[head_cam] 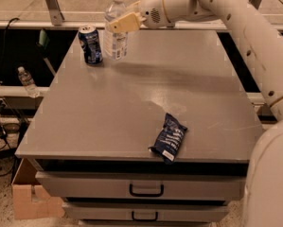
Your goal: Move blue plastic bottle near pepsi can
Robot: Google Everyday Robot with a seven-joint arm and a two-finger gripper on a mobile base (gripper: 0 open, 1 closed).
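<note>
The blue plastic bottle is tall and clear with a white cap and a white-and-blue label. It is held upright just above the far left of the grey table, right beside the pepsi can, a short dark blue can with a silver top. My gripper reaches in from the right on the white arm, and its tan fingers are closed around the bottle's upper body.
A flat dark blue snack bag lies near the table's front edge. A small clear bottle sits on a ledge to the left, below table height. Drawers are under the table, and a cardboard box is on the floor at left.
</note>
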